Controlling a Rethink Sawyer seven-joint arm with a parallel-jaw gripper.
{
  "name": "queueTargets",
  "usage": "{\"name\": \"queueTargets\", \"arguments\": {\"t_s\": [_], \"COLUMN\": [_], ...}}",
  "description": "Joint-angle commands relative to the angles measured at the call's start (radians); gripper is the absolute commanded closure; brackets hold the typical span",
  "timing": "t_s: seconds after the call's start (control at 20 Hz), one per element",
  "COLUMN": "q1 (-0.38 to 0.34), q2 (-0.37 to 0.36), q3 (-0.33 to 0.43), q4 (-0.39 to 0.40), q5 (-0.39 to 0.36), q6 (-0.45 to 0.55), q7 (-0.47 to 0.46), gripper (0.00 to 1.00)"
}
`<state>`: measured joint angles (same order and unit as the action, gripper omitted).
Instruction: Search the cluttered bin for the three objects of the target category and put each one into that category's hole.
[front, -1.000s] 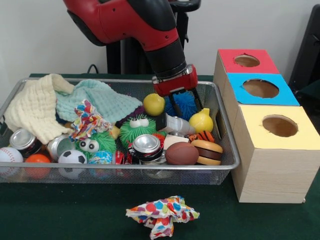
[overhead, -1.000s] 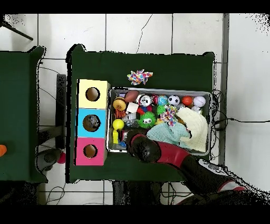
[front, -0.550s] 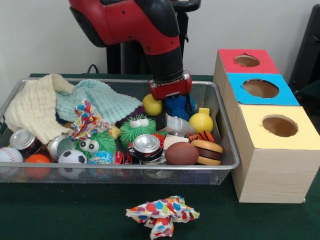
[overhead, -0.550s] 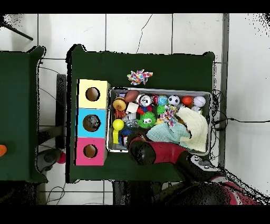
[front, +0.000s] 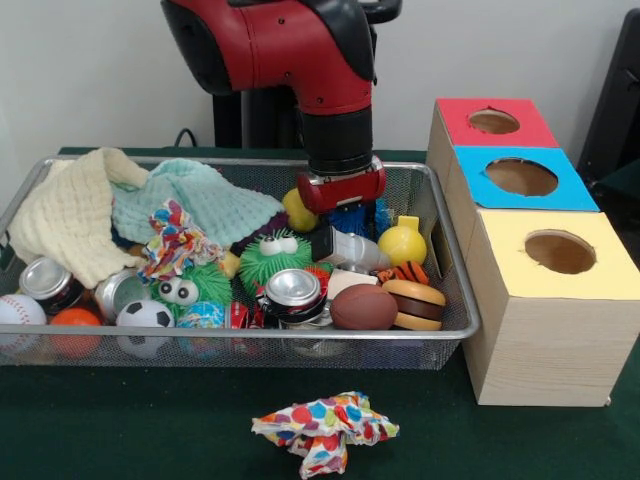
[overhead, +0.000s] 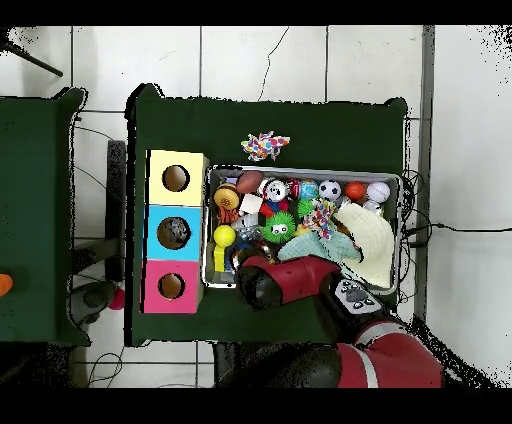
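Blue spiky ball (front: 357, 220) sits right under my jaws, at the back of the mesh bin (front: 455, 292), and only its bristly lower half shows beneath my red wrist block (front: 342, 188). I cannot tell whether the jaws are wide or closed, because the block and the ball's spikes hide them in the front view and my own arm covers the spot from overhead.

I judge this ball to be light and soft. The rubbery spikes should bend and give before anything firm is reached, so a shallow pinch on the tips alone would likely slip. The better hold is across the middle of the body, low enough that the spikes pack against the pads.

It is crowded here. A yellow ball (front: 297, 210) touches or nearly touches one side of the jaws, and a yellow squeeze toy (front: 402, 242) lies just beside the other. A silver can (front: 350, 250) and a green spiky toy with eyes (front: 275, 256) lie just past them towards the front of the bin. Any of these could be nudged or caught.

The bin stands on a green desk (front: 150, 430). Three wooden boxes stand just beyond the bin wall on the squeeze-toy side: red (front: 495, 122), blue (front: 520, 177) and yellow (front: 560, 252), each with a round hole on top. A patterned cloth (front: 325, 428) lies loose on the desk, well apart.
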<state>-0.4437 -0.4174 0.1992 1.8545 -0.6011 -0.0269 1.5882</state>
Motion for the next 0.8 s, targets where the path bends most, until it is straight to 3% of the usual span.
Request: {"name": "queueTargets", "arguments": {"t_s": [0.05,0.2,0.35,0.6,0.8], "q1": [-0.068,-0.153,-0.211,-0.273,-0.356], "q2": [0.027,0.061,0.107,0.157,0.223], "q3": [-0.031,0.041,0.091,0.152,0.253], "q4": [-0.144,-0.087,-0.048,-0.005,0.042], "q5": [-0.031,0.072,0.158,0.231,0.298], "q6": [-0.032,-0.026,-0.083,-0.083,-0.006], "q7": [0.088,0.185,0.274,0.277,0.263], "gripper": [0.0,0.0,0.0,0.0,0.0]}}
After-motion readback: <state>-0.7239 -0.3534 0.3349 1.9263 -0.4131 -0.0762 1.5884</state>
